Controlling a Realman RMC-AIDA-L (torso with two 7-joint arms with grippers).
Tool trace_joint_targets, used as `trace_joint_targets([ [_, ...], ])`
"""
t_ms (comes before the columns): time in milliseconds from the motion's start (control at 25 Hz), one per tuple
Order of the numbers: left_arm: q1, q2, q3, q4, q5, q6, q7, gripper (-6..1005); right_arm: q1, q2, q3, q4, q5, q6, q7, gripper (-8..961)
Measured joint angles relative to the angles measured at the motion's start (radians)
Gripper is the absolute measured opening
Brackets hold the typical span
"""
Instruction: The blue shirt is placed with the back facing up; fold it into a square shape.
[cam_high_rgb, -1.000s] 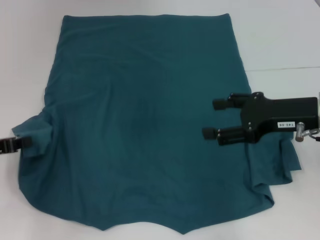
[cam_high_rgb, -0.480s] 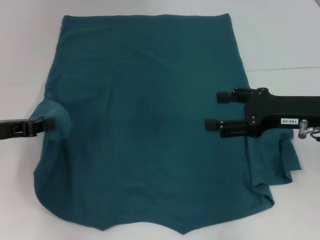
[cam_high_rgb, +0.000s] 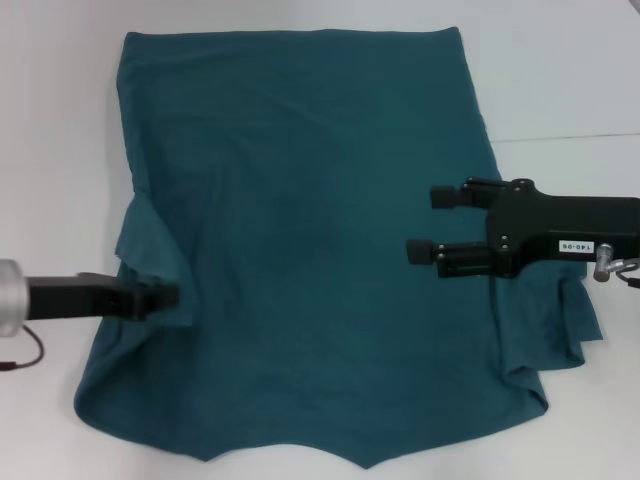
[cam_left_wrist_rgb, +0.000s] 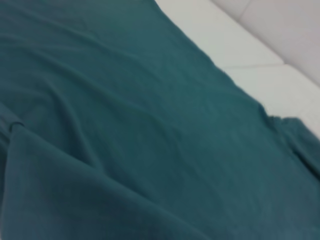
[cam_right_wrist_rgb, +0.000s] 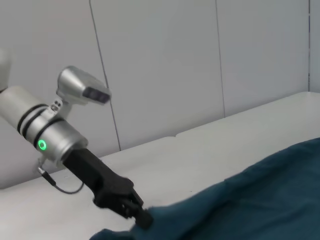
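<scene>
2 grippers in view: my left gripper (cam_high_rgb: 172, 296) is clamped on the left sleeve edge of the blue shirt (cam_high_rgb: 310, 240), lifting a fold of it inward over the body. My right gripper (cam_high_rgb: 428, 224) hovers above the shirt's right side, fingers apart, gripping nothing. Shirt lies spread back-up on the white table (cam_high_rgb: 560, 70).

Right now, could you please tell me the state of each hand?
Left hand: shut on the blue shirt, pinching its left edge fabric.
Right hand: open, holding nothing, hovering over the shirt's right side.
</scene>
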Motion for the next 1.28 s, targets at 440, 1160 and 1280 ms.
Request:
trace_joint_targets([
  [440,-0.025,-0.037,0.124,-0.081,0.115,-0.270,-0.074,7,-0.002,-0.001,0.001,0.021,0.001,-0.001,-0.008,940],
  [1160,-0.030,-0.002,-0.064,-0.023,-0.004,-0.047,-0.090,542,0.009,0.001,0.010,0.027,0.016,0.001,-0.027,941],
  [1280,-0.035,0.003,-0.151,-0.025,-0.004,-0.097,-0.097,662,0.004,0.001,0.010,0.027,0.023,0.001,-0.027,941],
])
